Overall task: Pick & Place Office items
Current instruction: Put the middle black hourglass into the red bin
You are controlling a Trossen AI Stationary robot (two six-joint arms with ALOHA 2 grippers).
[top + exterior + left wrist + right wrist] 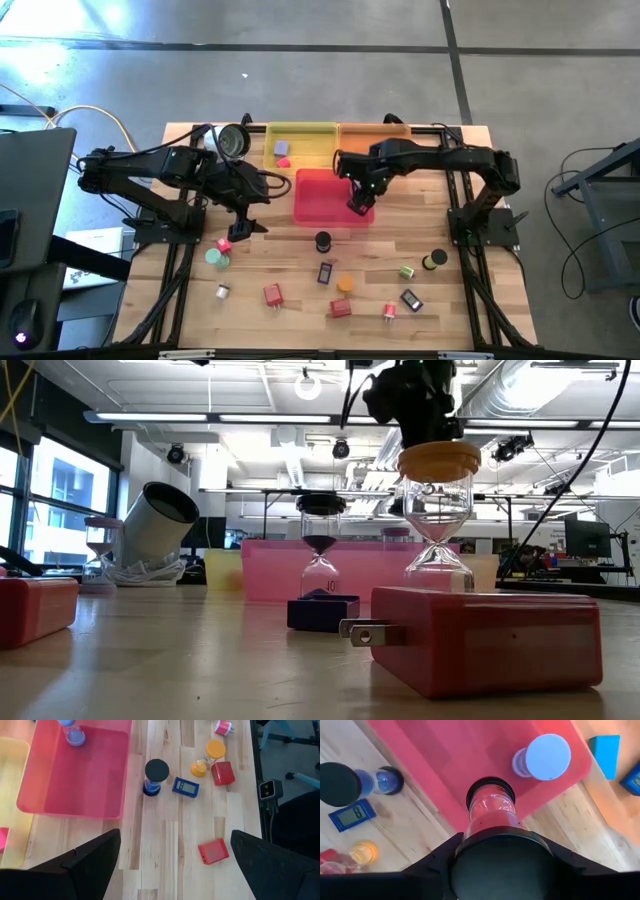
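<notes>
My right gripper (360,200) points down over the pink tray (320,205) and is shut on an hourglass with black caps and red sand (491,807). A lilac-capped hourglass (547,756) stands inside the pink tray. My left gripper (175,870) hangs open left of the tray, above the table, with nothing between its fingers. A black-capped hourglass with blue sand (156,775) stands on the table just in front of the tray, and a small blue clock (186,786) lies beside it. My right gripper pinches the hourglass's upper black cap (502,870) between its two fingers (437,862), coming from above and pointing down. The hourglass hangs upright below the fingers. Its lower cap (490,790) is over the inside of the pink tray.
The yellow tray (300,135), with a grey and a pink block inside, and the orange tray (375,135) stand behind the pink one. A round silver-rimmed object (235,140) sits far left. Red plug blocks (272,294), small hourglasses and other pieces are scattered over the near half.
</notes>
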